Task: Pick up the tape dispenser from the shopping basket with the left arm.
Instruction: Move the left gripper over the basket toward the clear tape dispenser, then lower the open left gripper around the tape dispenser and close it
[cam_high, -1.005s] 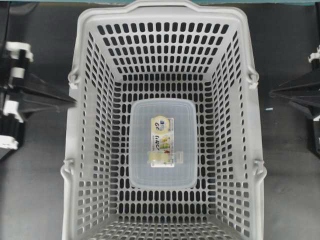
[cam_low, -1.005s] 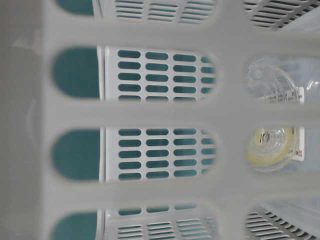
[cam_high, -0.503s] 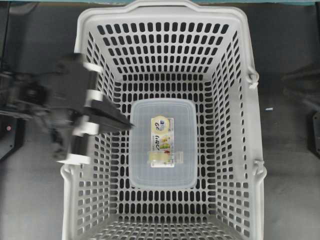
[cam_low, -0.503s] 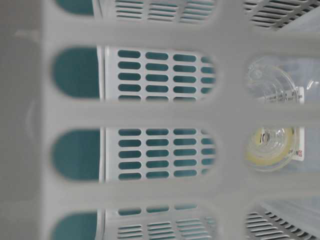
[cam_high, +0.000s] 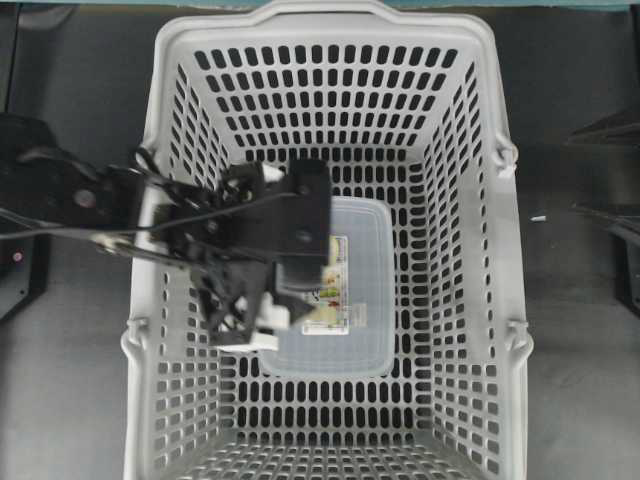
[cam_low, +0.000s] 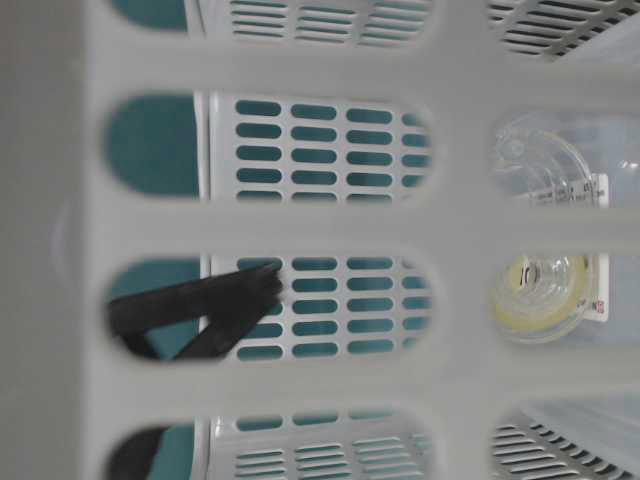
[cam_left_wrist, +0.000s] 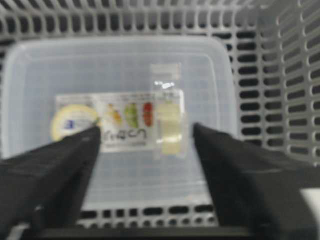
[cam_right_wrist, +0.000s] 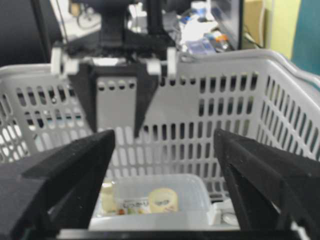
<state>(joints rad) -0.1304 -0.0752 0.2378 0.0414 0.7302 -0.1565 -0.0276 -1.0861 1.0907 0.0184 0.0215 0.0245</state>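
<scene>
While spread, jaws above tape dispenser (cam_high: 350, 290).

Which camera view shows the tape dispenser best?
The left wrist view: the whole tape dispenser and its label show. Overhead, the left arm covers part of it; the right wrist and table-level views show only parts.

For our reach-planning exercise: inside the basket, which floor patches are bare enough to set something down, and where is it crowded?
Bare floor shows between the tape dispenser and the shopping basket far wall, along the right wall, and along the near wall. The left side is crowded: the left gripper, jaws open, hangs over the dispenser's left edge.
</scene>
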